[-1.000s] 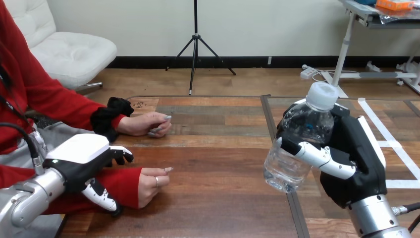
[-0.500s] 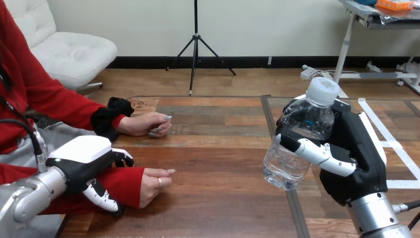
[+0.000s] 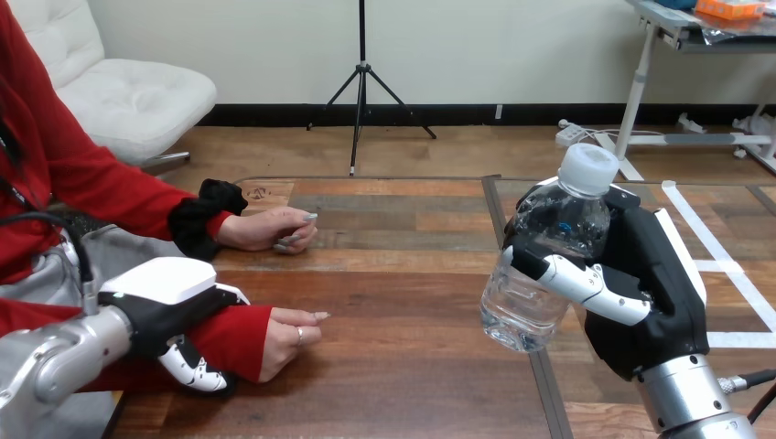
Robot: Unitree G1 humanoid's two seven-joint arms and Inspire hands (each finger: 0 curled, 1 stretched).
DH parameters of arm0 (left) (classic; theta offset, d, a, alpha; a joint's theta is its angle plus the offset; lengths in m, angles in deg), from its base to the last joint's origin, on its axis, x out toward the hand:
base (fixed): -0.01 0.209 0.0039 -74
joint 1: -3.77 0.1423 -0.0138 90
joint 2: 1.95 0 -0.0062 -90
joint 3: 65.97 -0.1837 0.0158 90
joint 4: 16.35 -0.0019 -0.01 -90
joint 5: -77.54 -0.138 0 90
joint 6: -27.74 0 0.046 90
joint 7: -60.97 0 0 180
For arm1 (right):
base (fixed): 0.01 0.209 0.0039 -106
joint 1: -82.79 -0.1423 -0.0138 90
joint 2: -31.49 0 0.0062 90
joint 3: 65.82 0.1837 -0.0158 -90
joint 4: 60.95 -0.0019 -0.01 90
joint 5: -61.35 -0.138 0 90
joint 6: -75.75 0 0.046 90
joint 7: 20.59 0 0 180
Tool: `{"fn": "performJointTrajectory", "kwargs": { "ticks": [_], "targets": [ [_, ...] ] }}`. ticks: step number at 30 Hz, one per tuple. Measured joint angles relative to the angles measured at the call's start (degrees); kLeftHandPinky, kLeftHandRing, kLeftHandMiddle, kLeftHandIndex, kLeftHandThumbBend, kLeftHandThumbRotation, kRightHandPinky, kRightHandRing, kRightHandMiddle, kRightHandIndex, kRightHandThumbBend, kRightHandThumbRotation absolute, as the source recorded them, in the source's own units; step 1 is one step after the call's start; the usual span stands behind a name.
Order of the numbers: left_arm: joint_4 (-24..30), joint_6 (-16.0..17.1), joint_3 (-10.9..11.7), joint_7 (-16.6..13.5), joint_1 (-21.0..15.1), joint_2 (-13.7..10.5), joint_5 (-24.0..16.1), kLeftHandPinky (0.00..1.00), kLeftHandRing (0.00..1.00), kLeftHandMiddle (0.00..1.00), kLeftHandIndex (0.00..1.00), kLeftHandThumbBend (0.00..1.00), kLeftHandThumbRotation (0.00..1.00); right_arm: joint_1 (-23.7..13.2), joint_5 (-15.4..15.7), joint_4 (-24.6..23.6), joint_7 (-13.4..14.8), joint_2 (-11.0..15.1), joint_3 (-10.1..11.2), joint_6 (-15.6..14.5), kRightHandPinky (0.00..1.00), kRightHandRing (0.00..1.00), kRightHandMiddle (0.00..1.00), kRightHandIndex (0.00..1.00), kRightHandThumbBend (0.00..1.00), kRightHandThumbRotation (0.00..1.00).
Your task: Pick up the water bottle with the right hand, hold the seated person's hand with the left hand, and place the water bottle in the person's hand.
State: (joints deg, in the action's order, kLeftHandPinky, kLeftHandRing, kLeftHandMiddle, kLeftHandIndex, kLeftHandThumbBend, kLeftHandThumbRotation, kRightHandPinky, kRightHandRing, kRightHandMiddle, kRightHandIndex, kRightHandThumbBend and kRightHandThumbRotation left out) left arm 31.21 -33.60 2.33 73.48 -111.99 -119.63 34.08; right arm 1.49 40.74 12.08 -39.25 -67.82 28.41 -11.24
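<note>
My right hand (image 3: 654, 297) is shut on a clear water bottle (image 3: 547, 265) with a white cap. It holds the bottle tilted above the table's right half, cap up and to the right. At the lower left, the person's nearer hand (image 3: 288, 338) rests on the wooden table (image 3: 412, 274), loosely curled, in a red sleeve. My left hand (image 3: 169, 302) sits on that wrist, with its fingers over the top of the sleeve and its thumb curled against the near side. The bottle hangs well to the right of the person's hand.
The person's other hand (image 3: 274, 229) lies on the table further back at the left, with a black cuff at its wrist. A dark seam (image 3: 517, 274) runs front to back between two table sections. White tape lines (image 3: 723, 265) mark the far right.
My left hand has come down and closed in on the person's wrist. My right hand has carried the bottle a little to the left. The person's nearer hand has slid slightly right.
</note>
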Motion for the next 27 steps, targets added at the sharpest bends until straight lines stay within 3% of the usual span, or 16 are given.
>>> {"fn": "performJointTrajectory", "kwargs": {
  "ticks": [3, 13, 24, 27],
  "targets": [
    [0.5, -0.9, -0.2, 1.4, -0.4, 0.0, 0.0, 0.68, 0.73, 0.77, 0.8, 1.0, 0.35, 0.1, -0.1, -0.5, 0.0, 0.0, 0.0, -0.1, 0.32, 0.36, 0.41, 0.42, 0.7, 0.0],
    [1.6, -2.1, -1.1, 5.4, -2.1, -0.1, -0.1, 0.62, 0.68, 0.72, 0.75, 1.0, 0.32, 0.2, -0.1, -2.2, 0.4, 0.0, 0.0, -0.7, 0.32, 0.36, 0.41, 0.42, 0.7, 0.0],
    [1.5, -1.6, -2.1, 4.8, -2.9, -0.2, 0.0, 0.51, 0.58, 0.64, 0.67, 1.0, 0.23, 0.3, -0.3, -3.2, 0.8, -0.1, 0.0, -1.2, 0.31, 0.36, 0.41, 0.42, 0.71, 0.0],
    [1.5, -1.2, -2.1, 4.8, -2.9, -0.1, 0.3, 0.49, 0.56, 0.63, 0.64, 0.99, 0.16, 0.3, -0.2, -3.2, 0.8, -0.1, -0.2, -1.2, 0.31, 0.36, 0.41, 0.42, 0.71, 0.0]
  ]
}}
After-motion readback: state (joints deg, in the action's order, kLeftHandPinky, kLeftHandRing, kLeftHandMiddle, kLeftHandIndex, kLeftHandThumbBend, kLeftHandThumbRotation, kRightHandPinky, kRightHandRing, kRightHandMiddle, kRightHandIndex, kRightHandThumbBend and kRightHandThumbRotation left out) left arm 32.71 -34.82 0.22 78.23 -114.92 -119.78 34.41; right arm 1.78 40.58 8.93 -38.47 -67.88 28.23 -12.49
